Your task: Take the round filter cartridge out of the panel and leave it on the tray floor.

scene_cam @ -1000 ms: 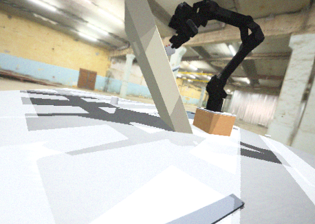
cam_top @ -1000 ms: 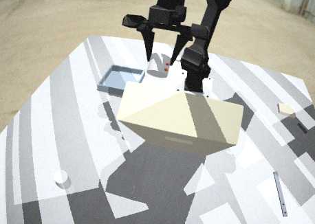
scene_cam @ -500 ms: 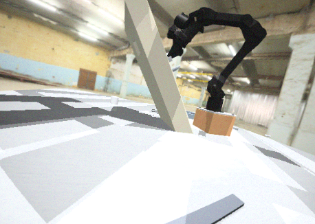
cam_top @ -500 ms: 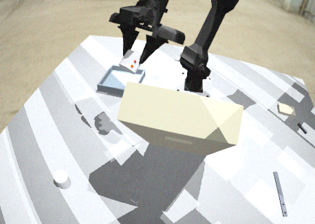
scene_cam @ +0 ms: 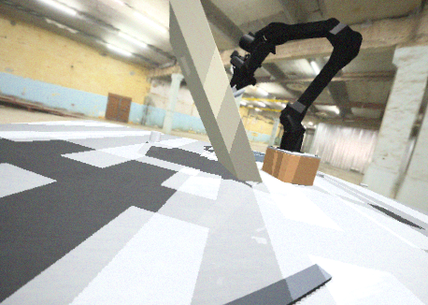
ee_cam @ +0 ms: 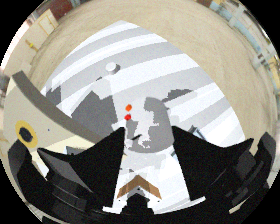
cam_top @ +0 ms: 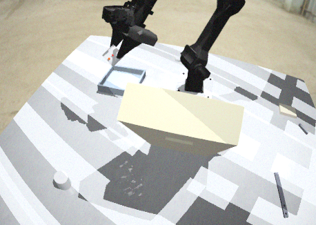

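The filter cartridge, a pale round piece with two red-orange marks and a dark slot in the wrist view, is out of the panel. My gripper is shut on it and holds it up near the tray's back left corner. The blue-grey tray lies beyond the panel's left end in the top view. The leaning cream panel shows a dark round opening with a yellow ring in the wrist view. The cartridge's lower side is hidden.
A white knob-like cylinder stands in front of the panel. A dark bar, a small cream block and a short dark rod lie at the right. An orange-brown block is by the arm's base.
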`<state>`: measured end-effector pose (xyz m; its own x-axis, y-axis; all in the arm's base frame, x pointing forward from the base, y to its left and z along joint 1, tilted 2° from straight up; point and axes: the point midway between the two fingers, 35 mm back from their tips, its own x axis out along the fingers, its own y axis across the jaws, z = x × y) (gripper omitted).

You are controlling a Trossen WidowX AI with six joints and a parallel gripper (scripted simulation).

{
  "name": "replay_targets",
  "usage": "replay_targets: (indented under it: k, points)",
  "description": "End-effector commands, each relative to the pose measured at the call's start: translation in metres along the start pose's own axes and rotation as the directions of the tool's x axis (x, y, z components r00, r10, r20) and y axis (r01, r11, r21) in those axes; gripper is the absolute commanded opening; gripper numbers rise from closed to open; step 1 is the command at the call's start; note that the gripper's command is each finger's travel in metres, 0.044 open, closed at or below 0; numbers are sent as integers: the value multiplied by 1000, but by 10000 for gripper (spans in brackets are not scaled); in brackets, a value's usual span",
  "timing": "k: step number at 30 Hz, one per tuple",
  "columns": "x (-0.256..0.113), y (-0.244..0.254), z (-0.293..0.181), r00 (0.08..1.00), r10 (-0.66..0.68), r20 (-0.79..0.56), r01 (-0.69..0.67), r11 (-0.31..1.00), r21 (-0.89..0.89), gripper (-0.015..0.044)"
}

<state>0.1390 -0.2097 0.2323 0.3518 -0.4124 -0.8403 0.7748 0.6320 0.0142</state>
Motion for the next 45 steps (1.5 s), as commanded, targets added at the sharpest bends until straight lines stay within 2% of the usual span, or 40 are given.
replay_targets:
  k: [1, 11, 21, 45]
  points:
    - [5, -21, -4, 998, -59, -2, 59, 993, 99, 0]
    - [10, -70, -17, 982, -187, -18, 183, 931, 317, 0]
    - [21, -90, -27, 974, -225, -32, 220, 899, 378, 0]
    - [74, -186, -131, 906, -397, -148, 390, 641, 661, 0]
